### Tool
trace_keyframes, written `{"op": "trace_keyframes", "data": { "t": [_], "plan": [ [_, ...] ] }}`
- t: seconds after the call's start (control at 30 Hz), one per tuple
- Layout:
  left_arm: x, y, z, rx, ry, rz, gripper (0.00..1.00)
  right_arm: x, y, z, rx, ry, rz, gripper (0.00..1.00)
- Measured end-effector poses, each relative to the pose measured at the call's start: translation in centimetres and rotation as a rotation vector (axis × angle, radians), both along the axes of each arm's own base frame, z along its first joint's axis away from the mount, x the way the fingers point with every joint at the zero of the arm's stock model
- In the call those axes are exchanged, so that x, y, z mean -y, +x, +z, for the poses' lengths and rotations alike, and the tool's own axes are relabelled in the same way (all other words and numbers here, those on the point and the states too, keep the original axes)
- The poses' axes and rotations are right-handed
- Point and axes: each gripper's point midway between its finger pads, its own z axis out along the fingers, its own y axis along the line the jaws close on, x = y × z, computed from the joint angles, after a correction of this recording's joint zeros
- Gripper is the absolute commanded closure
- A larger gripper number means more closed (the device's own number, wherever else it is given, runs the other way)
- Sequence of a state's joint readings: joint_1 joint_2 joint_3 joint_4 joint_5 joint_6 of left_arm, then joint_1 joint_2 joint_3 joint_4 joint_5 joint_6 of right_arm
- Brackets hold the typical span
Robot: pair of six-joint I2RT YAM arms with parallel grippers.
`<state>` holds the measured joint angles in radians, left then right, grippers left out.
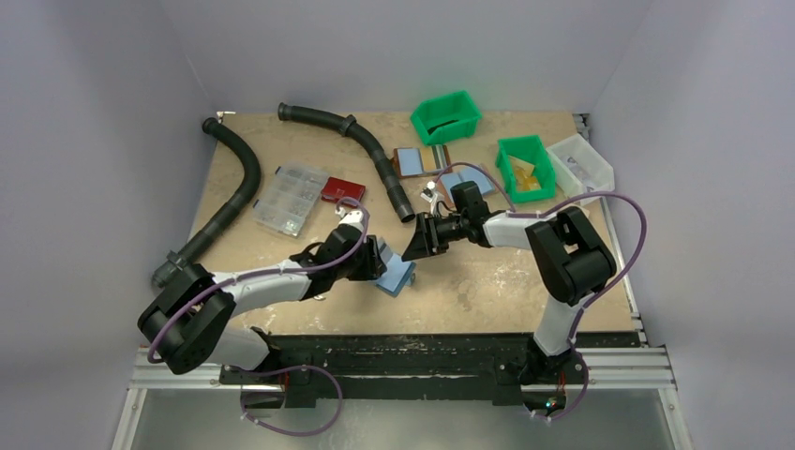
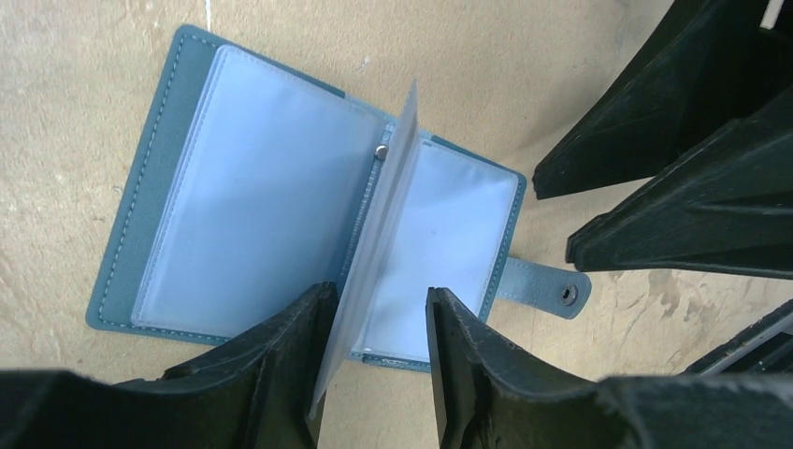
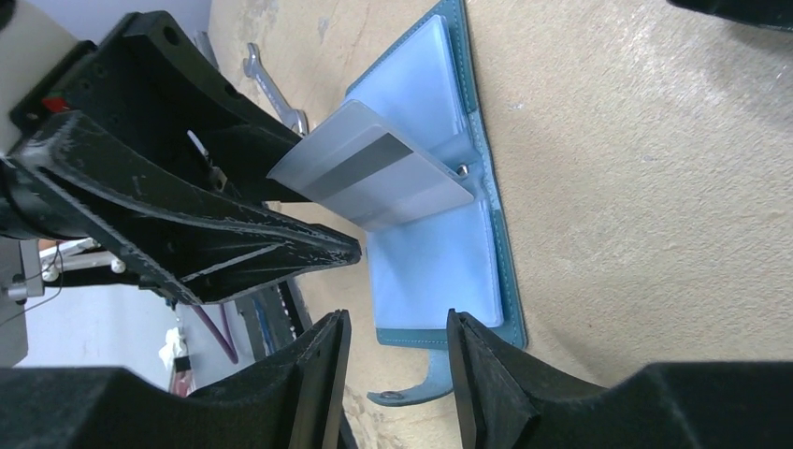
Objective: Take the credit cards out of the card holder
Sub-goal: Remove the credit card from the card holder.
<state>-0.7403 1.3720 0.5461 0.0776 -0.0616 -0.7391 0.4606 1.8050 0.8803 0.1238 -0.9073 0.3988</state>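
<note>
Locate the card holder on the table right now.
In the top view the card holder lies open near the front centre of the table, between the left end effector and the right end effector.

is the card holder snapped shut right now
No, the card holder lies spread open, its snap tab undone and one clear sleeve standing up.
</note>
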Motion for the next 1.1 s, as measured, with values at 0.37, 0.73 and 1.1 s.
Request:
{"op": "trace_keyframes", "data": {
  "t": [0.37, 0.73, 1.1],
  "plan": [
    [-0.2, 1.2, 0.9, 0.036, 0.074, -0.016, 0.64, -0.5, -0.8, -0.4, 0.009, -0.007, 0.035, 0.80],
    [-0.7, 2.2, 0.6, 0.035, 0.169, -0.033, 0.70, -0.4, -0.9, -0.6, 0.018, -0.013, 0.045, 0.83],
    [-0.6, 2.5, 1.1, 0.037, 0.157, -0.056, 1.00, -0.3, -1.6, 0.0, 0.109, 0.016, 0.170, 0.80]
  ]
}}
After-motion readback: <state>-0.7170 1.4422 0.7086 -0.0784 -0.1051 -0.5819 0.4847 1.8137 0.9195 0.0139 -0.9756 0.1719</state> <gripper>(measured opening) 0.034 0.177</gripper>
